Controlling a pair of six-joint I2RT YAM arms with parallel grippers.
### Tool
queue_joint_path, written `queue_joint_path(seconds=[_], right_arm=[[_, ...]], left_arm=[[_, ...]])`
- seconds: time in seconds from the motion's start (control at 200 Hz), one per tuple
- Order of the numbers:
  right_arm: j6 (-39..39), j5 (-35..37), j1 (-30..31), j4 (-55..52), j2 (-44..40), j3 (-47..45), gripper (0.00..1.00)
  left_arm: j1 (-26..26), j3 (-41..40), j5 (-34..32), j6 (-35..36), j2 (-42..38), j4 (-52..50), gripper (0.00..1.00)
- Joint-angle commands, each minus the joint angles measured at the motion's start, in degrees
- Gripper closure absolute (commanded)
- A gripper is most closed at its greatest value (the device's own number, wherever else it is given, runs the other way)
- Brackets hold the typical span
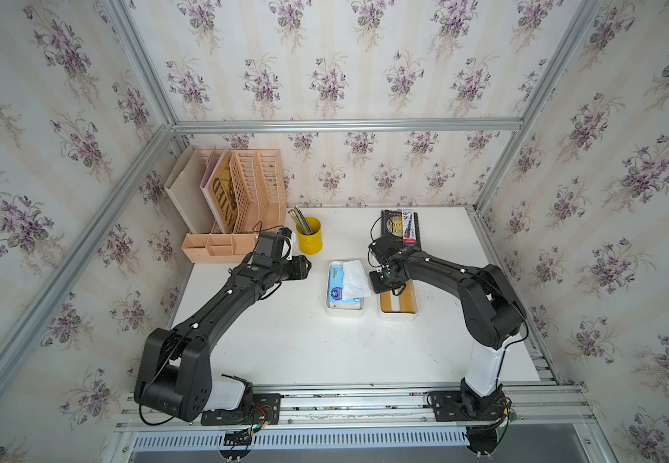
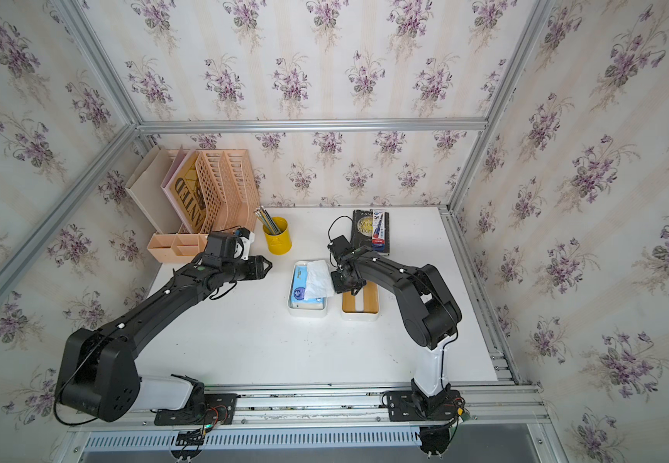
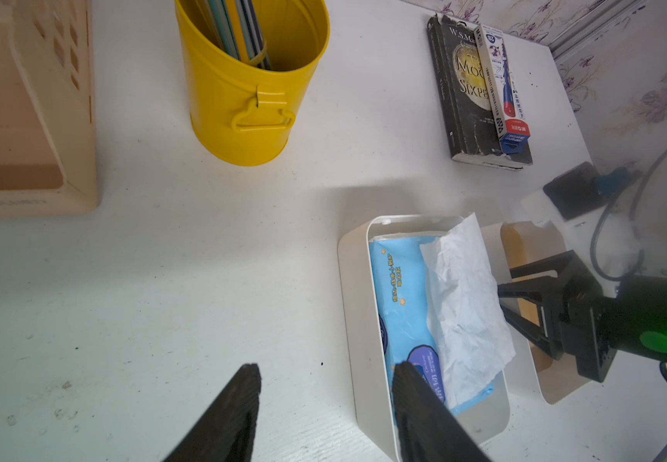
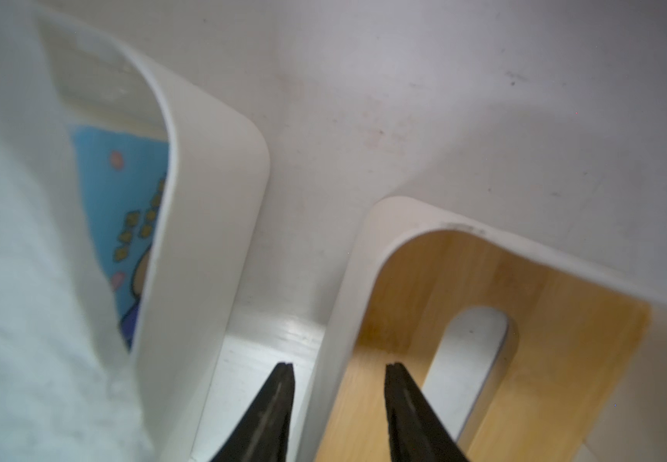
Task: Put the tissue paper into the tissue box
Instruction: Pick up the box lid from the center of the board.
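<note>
the soft light-blue and white plastic tissue pack (image 1: 336, 282) lies inside the white rounded plastic tub (image 1: 344, 313), with 1 crumpled white tissue (image 1: 353, 278) spilling over the rim. the white-rimmed bamboo lid (image 1: 399, 309) with its oblong slot lies rim up on the white bench (image 1: 304, 344), just beside the tub. my right claw (image 4: 339, 370) is parted, its 2 fingers straddling the lid's rim without pinching it. my left claw (image 3: 325, 372) hangs released and empty beside the tub.
</note>
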Motion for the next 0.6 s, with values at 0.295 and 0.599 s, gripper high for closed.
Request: queue_joint_path(seconds=[0.295,0.599], right_arm=[[0.65,-1.78,0.19,-2.35,-6.0,0.64,0.91],[0.44,-2.27,0.18,-4.36,-10.56,1.81,0.94]], left_arm=[[0.02,-3.17,1.84,0.94,-4.18,4.41,0.42],[0.04,-5.44,6.11,0.36,-6.02,9.42,0.42]])
